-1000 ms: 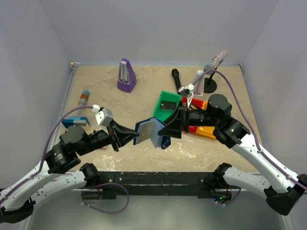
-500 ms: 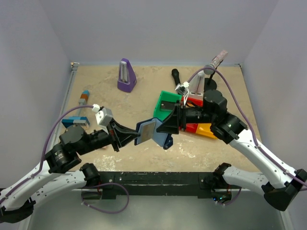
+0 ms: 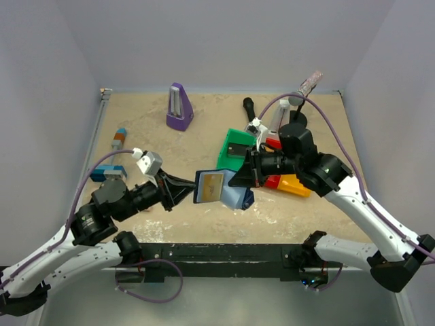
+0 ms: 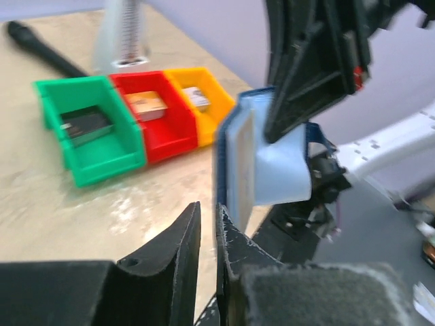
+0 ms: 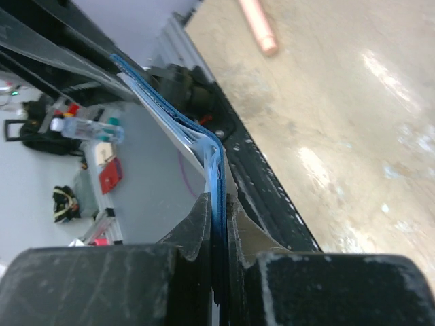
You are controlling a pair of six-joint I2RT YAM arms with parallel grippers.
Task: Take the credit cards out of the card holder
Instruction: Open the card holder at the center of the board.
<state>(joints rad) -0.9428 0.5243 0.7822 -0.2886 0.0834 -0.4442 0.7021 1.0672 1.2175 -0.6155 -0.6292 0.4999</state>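
- Two right fingers (image 5: 194, 234) clamp the card holder (image 3: 234, 197) at its soft fold
- Left fingers (image 4: 180, 251) narrowly parted, empty; credit cards (image 3: 213, 183) just ahead, likely stiff and slick: pinch an exposed edge

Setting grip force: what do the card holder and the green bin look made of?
The card holder looks like soft faux leather or coated fabric with a matte finish: its panels bend in a curve in the right wrist view. The green bin looks like rigid moulded plastic with a slight sheen: uniform colour, straight thick walls.
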